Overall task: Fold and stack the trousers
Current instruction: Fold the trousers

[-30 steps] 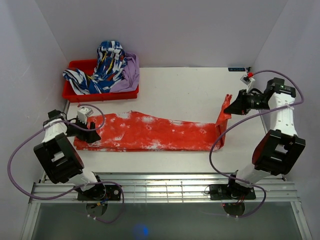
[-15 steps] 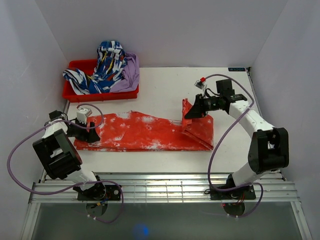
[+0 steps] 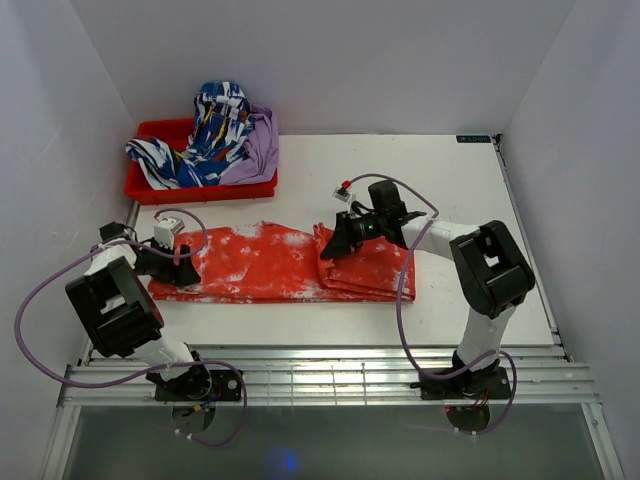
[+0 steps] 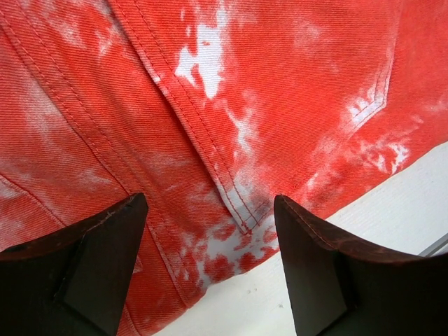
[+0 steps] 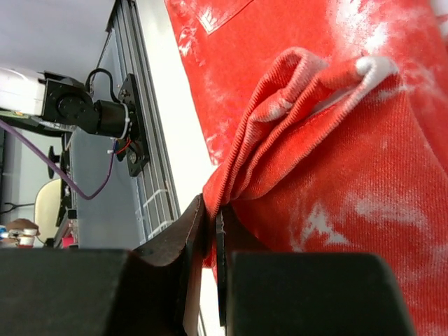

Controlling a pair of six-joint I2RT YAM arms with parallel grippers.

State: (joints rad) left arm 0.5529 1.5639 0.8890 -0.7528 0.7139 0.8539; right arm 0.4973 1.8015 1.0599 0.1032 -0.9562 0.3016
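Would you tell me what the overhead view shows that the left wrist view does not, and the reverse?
Only the overhead view shows the red bin of other clothes, and the right hand shut on the trousers, their leg end folded over toward the middle. Only the left wrist view shows the stitched seams up close. Both show the trousers, the white table and the open left hand at their left end.

Trousers (image 4: 280, 84): matt woven twill cloth, visible diagonal rib, raised double-stitched seams. Counter (image 3: 400, 180): smooth, matt white surface. Crate (image 3: 150, 187): smooth red plastic. Fingers (image 4: 84, 266) of left hand (image 4: 208, 203): dark, matt, faintly rough plastic
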